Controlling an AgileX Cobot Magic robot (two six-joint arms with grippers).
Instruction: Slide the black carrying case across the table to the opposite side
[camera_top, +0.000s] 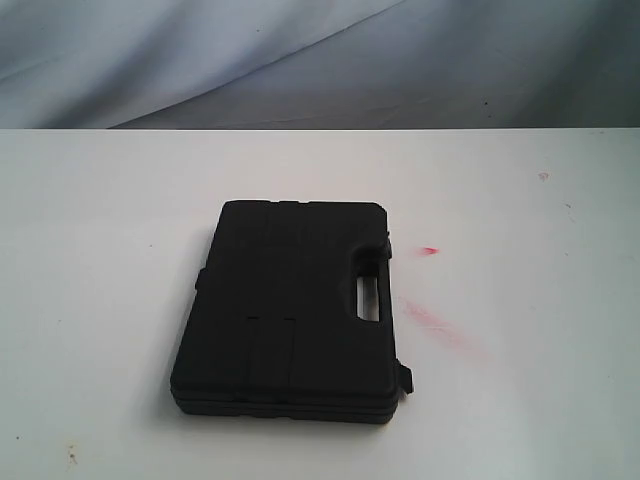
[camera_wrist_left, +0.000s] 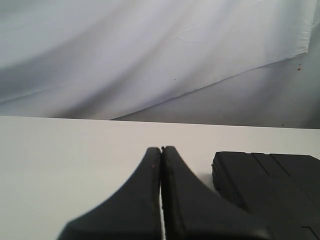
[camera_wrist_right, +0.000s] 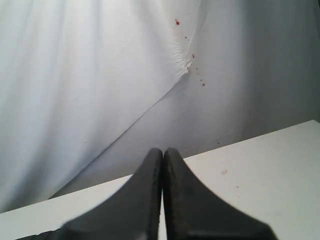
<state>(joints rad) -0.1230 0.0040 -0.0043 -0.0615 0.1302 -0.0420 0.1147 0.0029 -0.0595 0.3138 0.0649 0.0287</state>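
The black carrying case (camera_top: 290, 310) lies flat near the middle of the white table (camera_top: 100, 250), its handle slot on the right side. No gripper shows in the exterior view. In the left wrist view my left gripper (camera_wrist_left: 161, 149) is shut with nothing in it, above the table (camera_wrist_left: 60, 160), and a corner of the case (camera_wrist_left: 270, 185) lies beside it, apart. In the right wrist view my right gripper (camera_wrist_right: 163, 150) is shut and empty over the table (camera_wrist_right: 270, 170); a dark sliver at that frame's corner may be the case.
Red smudges (camera_top: 430, 250) mark the table right of the case. A white cloth backdrop (camera_top: 200, 50) hangs behind the table's far edge. Small specks (camera_top: 70, 455) sit near the front left.
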